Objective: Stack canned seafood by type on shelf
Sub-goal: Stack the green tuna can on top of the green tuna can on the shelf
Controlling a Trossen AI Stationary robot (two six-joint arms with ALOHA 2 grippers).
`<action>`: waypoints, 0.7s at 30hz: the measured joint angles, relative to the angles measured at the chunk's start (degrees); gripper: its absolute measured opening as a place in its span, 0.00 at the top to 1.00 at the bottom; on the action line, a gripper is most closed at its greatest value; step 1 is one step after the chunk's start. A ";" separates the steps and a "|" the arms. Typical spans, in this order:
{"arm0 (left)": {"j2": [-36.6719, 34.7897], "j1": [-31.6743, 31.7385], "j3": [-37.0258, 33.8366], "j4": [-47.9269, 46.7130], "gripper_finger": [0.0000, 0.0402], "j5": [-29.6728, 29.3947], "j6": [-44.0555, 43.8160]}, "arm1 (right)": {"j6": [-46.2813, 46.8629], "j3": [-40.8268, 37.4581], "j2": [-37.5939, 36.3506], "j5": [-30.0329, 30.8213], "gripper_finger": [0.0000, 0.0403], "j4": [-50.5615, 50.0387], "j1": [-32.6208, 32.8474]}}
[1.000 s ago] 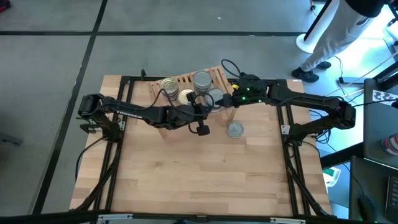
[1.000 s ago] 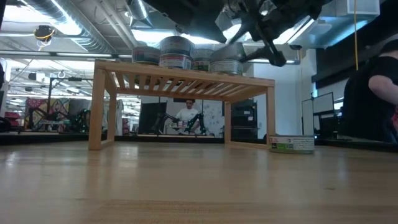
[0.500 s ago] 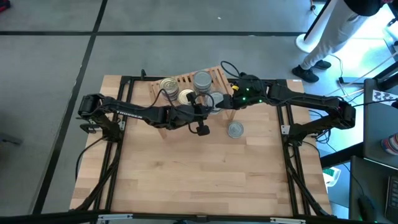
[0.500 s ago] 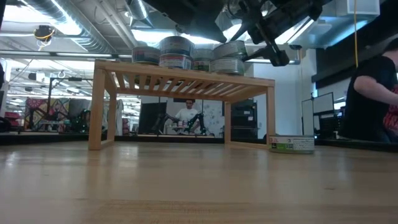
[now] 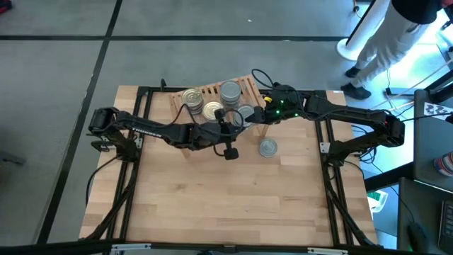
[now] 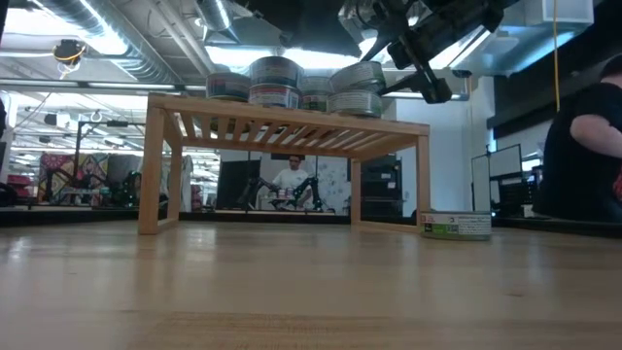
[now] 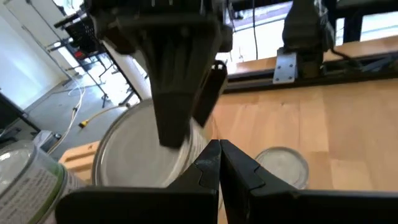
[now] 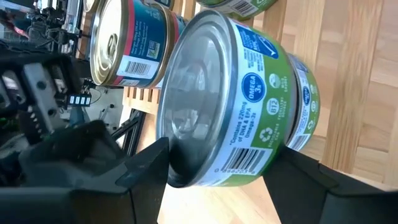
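Observation:
The wooden slatted shelf [image 5: 244, 86] [image 6: 292, 131] stands at the table's far middle. On it are two gold-topped tins [image 5: 191, 97] [image 5: 212, 110] and a stack of silver-topped tins [image 5: 230, 91] [image 6: 275, 83]. At the shelf's right end, my right gripper [image 5: 250, 113] [image 8: 219, 154] is part open around a green-labelled, silver-topped tin [image 8: 230, 93] [image 6: 360, 78]. That tin sits tilted on another green-labelled tin [image 8: 306, 106] [image 6: 352, 103]. My left gripper [image 5: 232, 122] [image 7: 219, 152] is shut and hovers close beside the tilted tin. One more tin [image 5: 267, 147] [image 6: 457, 226] lies flat on the table. My right gripper has the upper tin between its two open fingers. One finger is on the silver top near the rim [image 8: 171, 146]; the other is at the bottom edge of the labelled wall [image 8: 273, 152]. The fingers slant down from the table's right. The tin is tilted, with one edge on the tin below. My left gripper's shut tips are right by that tin's rim [image 7: 202, 140]; whether they touch it I cannot tell.
Black frame rails [image 5: 327, 149] run along both sides of the table. A person [image 5: 386, 42] stands beyond the far right corner, and another [image 6: 583, 165] shows at the right in the low view. The near half of the tabletop [image 5: 233, 205] is bare wood.
My right gripper has rolled about its own line while staying in place. The tin between its open fingers has tipped from lying flat to standing tilted on the tin below.

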 joint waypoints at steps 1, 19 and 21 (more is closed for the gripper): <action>0.00 -0.16 0.00 0.64 1.00 0.05 0.18 | 0.00 0.00 0.00 0.02 0.39 0.00 0.00; 5.64 0.37 0.00 11.49 1.00 -0.07 2.78 | -0.02 -0.02 0.00 -2.17 0.39 0.11 0.00; 5.64 0.89 0.00 10.79 1.00 -0.14 2.71 | -0.02 -0.02 0.00 -2.72 0.39 0.14 0.00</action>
